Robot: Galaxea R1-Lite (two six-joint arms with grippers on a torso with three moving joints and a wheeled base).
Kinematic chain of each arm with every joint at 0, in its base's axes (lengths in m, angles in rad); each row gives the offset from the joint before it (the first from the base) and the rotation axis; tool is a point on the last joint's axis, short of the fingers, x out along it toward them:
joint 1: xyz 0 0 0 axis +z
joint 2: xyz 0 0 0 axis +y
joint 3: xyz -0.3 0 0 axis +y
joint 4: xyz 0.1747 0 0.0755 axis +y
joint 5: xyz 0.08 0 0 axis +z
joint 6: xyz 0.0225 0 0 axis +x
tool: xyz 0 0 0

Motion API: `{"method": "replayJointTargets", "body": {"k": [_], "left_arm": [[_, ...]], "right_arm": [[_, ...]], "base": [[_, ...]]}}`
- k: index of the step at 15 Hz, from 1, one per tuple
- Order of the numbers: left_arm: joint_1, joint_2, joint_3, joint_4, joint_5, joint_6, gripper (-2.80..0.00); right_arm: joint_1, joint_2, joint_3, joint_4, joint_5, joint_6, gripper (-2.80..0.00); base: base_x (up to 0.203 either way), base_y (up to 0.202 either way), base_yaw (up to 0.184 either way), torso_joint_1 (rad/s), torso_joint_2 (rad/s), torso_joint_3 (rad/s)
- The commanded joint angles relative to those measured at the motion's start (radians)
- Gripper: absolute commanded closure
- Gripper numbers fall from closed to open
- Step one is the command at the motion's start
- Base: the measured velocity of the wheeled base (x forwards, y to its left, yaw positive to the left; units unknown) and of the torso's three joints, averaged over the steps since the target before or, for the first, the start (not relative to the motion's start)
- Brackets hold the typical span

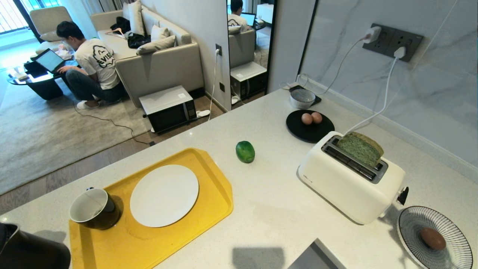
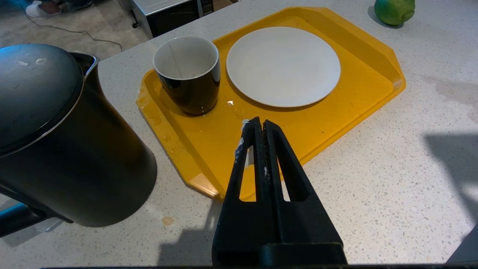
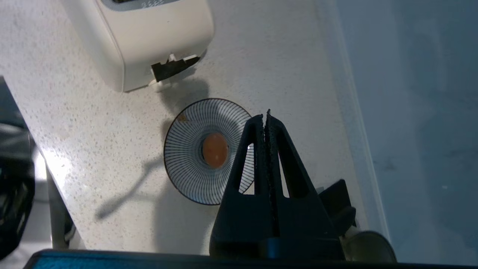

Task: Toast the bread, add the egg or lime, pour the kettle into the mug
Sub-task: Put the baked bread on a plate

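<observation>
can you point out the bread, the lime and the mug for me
bread (image 1: pixel 361 149): head view, on the green cut face standing out of the toaster slot.
lime (image 1: pixel 245 151): head view, middle of its glossy skin.
mug (image 2: pixel 191 89): left wrist view, on its black outer wall.

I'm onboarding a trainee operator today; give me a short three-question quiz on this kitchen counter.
1. True or false: the bread lies on the white plate.
2. Where does the mug stand? A) on the yellow tray B) on the black plate C) beside the toaster
3. How many eggs lie on the black plate?

Key: 1 false, it stands in the toaster; 2 A; 3 two.
</observation>
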Motion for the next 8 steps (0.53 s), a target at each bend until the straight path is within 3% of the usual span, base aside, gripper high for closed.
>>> {"method": "replayJointTargets", "body": {"k": [1, 3, 5, 8], "left_arm": [[0.001, 0.001, 0.000, 0.000, 0.001, 0.000, 0.00], [0.001, 0.001, 0.000, 0.000, 0.001, 0.000, 0.00], [-0.001, 0.001, 0.000, 0.000, 0.001, 0.000, 0.00], [0.001, 0.001, 0.000, 0.000, 0.001, 0.000, 0.00]], "right_arm": [[-0.012, -0.266, 0.047, 0.002, -0.019, 0.069, 0.00], [-0.029, -0.423, 0.136, -0.006, -0.029, 0.161, 0.00], [-0.052, -0.579, 0.312, -0.030, -0.028, 0.255, 0.00], [-0.070, -0.635, 0.571, -0.165, 0.000, 0.392, 0.00]], "base": [[0.000, 0.000, 0.000, 0.000, 0.00, 0.000], [0.000, 0.000, 0.000, 0.000, 0.00, 0.000], [0.000, 0.000, 0.000, 0.000, 0.00, 0.000], [0.000, 0.000, 0.000, 0.000, 0.00, 0.000]]}}
